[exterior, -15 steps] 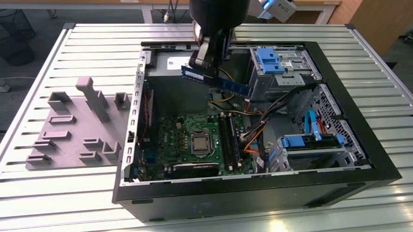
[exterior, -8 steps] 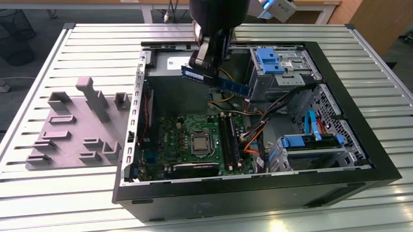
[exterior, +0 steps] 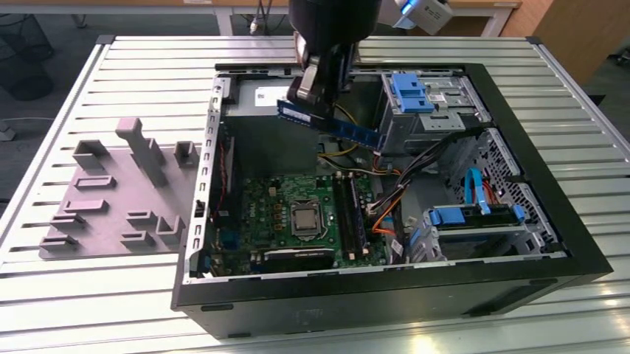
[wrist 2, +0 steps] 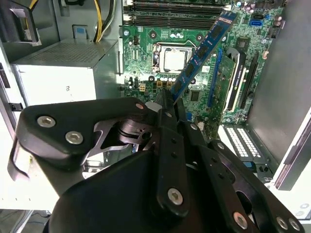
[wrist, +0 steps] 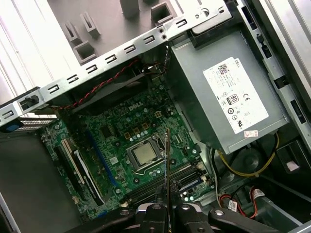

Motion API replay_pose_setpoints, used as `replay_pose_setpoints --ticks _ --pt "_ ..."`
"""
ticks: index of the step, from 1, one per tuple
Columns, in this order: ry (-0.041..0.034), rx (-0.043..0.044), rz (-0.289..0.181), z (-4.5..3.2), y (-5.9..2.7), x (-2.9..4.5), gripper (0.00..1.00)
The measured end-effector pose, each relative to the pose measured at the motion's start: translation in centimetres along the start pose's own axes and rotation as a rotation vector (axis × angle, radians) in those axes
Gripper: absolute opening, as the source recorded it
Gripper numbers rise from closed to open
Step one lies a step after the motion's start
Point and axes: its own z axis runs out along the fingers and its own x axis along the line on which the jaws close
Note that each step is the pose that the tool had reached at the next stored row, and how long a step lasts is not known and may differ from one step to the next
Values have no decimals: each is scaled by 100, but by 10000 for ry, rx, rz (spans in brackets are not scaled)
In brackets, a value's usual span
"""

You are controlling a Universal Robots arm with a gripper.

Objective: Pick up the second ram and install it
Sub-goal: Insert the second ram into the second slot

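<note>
Going from the exterior view's left: one grey holder tray [exterior: 118, 195] sits on the slatted desk [exterior: 394, 46], then one open PC case [exterior: 551, 243] with one motherboard [exterior: 261, 210] on its floor. One arm hangs over the case, its gripper [exterior: 307, 102] with jaws pinching the second ram [exterior: 330, 125], held tilted in the air above the board. The second wrist view shows the stick [wrist 2: 201, 51] broadside with its black chips; the first wrist view has it edge-on [wrist: 166, 165] over one CPU [wrist: 144, 154], beside the power supply [wrist: 228, 92].
</note>
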Motion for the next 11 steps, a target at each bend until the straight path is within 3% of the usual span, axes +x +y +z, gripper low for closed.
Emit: replay_pose_setpoints --ticks 11 --pt "7 41 1832 8 0 0 14"
